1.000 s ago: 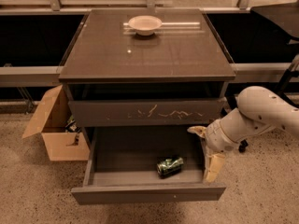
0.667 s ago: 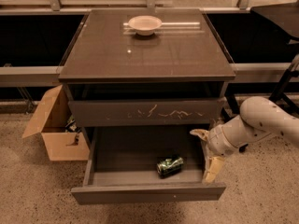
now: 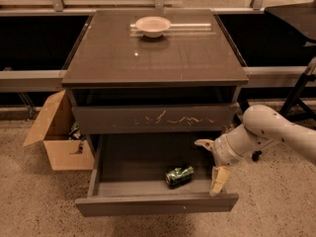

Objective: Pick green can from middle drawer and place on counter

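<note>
One arm (image 3: 279, 132) cut off at right edge; cardboard box (image 3: 57, 135) partly hidden behind cabinet (image 3: 148, 118). One gripper (image 3: 212, 162) at right end of open middle drawer (image 3: 133, 167), two fingers (image 3: 218, 180) spread, empty. One green can (image 3: 179, 175) on its side inside, near its front. One white bowl (image 3: 153, 25) on counter (image 3: 158, 58).

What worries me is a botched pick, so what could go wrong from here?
1. The green can lies on its side in the middle drawer; the open pincer, just right of it, may roll it away.
2. The pincer's lower finger is near the drawer's front right corner and could catch.
3. Lifting could bump the scratched drawer front above.
</note>
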You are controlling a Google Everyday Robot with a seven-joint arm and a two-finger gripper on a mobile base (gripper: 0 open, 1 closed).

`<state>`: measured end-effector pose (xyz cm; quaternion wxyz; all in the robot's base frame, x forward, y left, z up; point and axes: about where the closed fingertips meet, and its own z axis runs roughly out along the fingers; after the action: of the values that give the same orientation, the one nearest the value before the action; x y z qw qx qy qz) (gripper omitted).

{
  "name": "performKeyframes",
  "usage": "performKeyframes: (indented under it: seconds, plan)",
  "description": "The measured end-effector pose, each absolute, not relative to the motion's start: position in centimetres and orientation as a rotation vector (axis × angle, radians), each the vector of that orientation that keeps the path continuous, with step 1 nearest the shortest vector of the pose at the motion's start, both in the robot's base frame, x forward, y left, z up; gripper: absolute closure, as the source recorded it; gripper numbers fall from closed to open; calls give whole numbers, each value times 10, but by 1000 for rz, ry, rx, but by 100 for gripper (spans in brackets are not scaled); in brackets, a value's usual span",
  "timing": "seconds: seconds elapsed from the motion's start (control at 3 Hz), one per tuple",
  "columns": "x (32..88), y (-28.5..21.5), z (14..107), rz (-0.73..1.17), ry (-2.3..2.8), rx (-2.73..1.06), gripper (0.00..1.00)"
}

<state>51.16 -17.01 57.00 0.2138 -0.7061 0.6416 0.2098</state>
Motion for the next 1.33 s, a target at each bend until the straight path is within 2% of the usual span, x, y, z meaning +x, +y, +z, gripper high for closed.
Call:
performKeyframes:
  seconds: [1.33]
  plan:
    - [590,-151,458,603,1630,-2015,0]
